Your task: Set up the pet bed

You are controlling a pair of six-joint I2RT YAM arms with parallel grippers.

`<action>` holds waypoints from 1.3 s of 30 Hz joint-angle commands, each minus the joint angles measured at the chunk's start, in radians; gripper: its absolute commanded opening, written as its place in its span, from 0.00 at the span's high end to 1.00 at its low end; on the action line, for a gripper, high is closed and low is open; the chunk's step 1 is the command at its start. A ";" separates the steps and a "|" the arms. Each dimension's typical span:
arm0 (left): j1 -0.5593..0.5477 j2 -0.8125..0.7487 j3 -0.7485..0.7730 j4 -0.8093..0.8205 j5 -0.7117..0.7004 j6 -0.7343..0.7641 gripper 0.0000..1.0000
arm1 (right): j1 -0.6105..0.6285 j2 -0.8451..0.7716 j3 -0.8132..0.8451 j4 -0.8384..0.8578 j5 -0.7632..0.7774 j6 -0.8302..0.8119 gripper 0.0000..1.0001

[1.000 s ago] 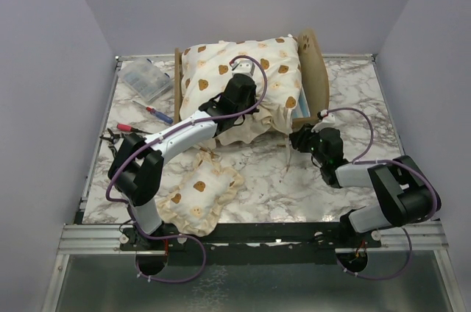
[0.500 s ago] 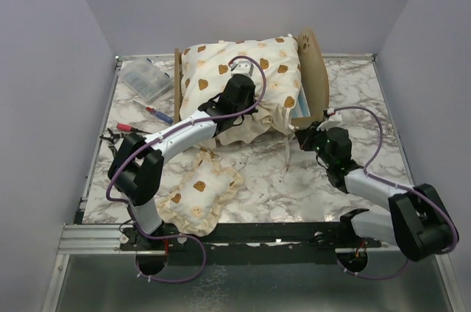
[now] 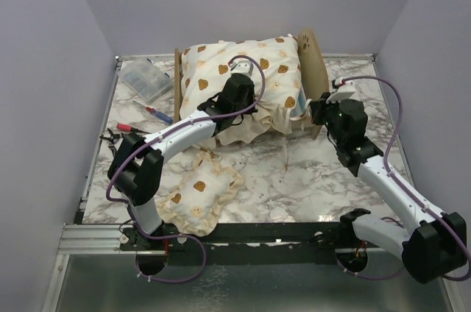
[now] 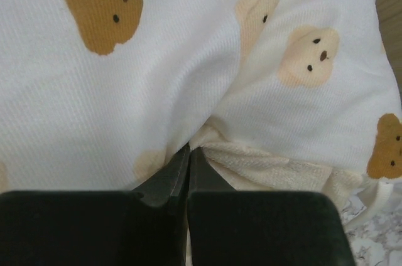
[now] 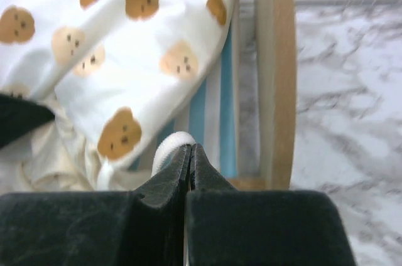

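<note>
Two robot arms reach across a white marble-patterned table (image 3: 309,187). Nearest their bases, a small cream bear-print pillow (image 3: 197,193) lies flat on the table, apart from everything else, and is probably meant to go on last.

Farther in, the left pincer (image 4: 189,158) is clamped tight on a fold at the near edge of the large cream bear-print ruffled cushion (image 3: 221,69). This grip seems meant to pin the cushion or drag it square.

To the right, the right pincer (image 5: 188,153) is closed on a thin white tie cord (image 5: 171,145) at the cushion's corner. It sits just beside the rounded plywood headboard (image 5: 276,78), likely so it can draw that corner toward the headboard.

Beyond both pincers, at the far middle of the table, stands the pet bed (image 3: 315,80), a small light plywood frame. Its headboard is on the right and its low footboard (image 3: 178,76) is on the left. The cushion is heaped over the frame, bulging and spilling over the near side rather than lying flat. A strip of the bed's blue-and-white striped base (image 5: 212,106) shows next to the headboard.

Compared with a second ago, the right arm has mostly lifted, staying close to the headboard end of the bed. The left arm, cushion and pillow have not visibly moved.
</note>
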 commanded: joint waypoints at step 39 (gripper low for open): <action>0.013 -0.044 -0.016 0.068 0.113 -0.087 1.00 | -0.003 0.196 0.148 0.141 0.142 -0.296 0.99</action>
